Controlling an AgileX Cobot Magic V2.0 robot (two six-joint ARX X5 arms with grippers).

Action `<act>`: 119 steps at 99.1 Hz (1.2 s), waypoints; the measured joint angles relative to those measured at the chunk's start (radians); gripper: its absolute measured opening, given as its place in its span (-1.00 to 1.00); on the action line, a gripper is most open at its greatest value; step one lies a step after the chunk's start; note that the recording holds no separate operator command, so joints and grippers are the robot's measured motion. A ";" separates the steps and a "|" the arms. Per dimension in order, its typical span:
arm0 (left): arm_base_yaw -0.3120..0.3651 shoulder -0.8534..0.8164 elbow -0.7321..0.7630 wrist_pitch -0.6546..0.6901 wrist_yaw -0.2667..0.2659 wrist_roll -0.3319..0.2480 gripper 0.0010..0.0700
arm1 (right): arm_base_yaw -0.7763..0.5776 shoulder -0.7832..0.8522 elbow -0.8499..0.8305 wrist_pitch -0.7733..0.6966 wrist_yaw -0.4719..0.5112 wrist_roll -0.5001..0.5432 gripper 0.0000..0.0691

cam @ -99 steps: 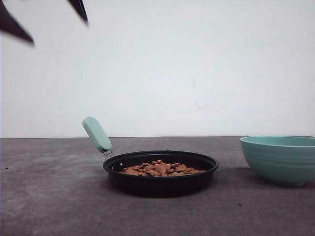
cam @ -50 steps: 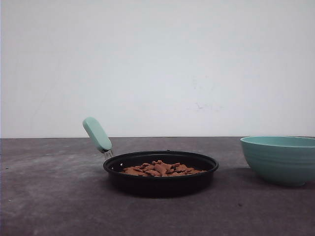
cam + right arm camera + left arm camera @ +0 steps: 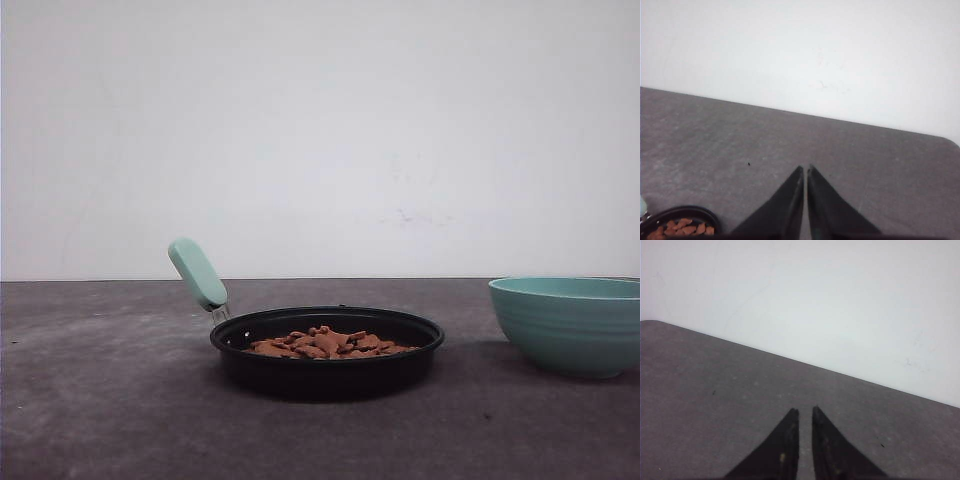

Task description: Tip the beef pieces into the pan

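The black pan [image 3: 326,368] sits mid-table, its mint-green handle [image 3: 198,272] angled up to the left. A low heap of reddish-brown beef pieces [image 3: 325,343] lies inside it. In the right wrist view the pan's rim [image 3: 695,211] and some beef pieces [image 3: 682,228] peek in at a corner. My right gripper [image 3: 805,168] hovers over bare table, shut, with nothing held. Over another bare stretch of table, my left gripper [image 3: 804,410] has its fingers nearly together with only a thin slit between them, and it holds nothing.
A teal ribbed bowl [image 3: 570,322] stands on the table at the right of the pan. The grey tabletop [image 3: 100,400] runs back to a plain white wall. A rounded table corner [image 3: 952,142] shows in the right wrist view.
Earlier two dark fingertips showed at the front view's top left corner; they have since moved out of that view. Pan, beef and bowl have not moved.
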 joint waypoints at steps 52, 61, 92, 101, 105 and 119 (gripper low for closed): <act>0.000 0.000 0.000 0.001 0.000 0.000 -0.96 | -0.012 -0.064 -0.019 -0.117 0.111 -0.001 -0.97; 0.000 0.000 0.000 0.000 0.000 0.000 -0.96 | -0.037 -0.104 -0.114 -0.038 0.108 0.008 -0.97; 0.000 0.000 0.000 0.000 0.000 0.000 -0.96 | -0.167 -0.374 -0.654 0.120 -0.054 0.134 -0.97; 0.000 0.000 0.000 0.001 -0.001 0.000 -0.96 | -0.167 -0.420 -0.745 0.120 -0.059 0.142 -0.97; 0.000 0.000 0.000 0.002 -0.001 0.000 -0.96 | -0.167 -0.416 -0.768 0.119 -0.071 0.142 -0.97; 0.000 0.000 0.000 0.001 -0.002 0.000 -0.96 | -0.168 -0.412 -0.799 0.134 -0.127 0.137 -0.97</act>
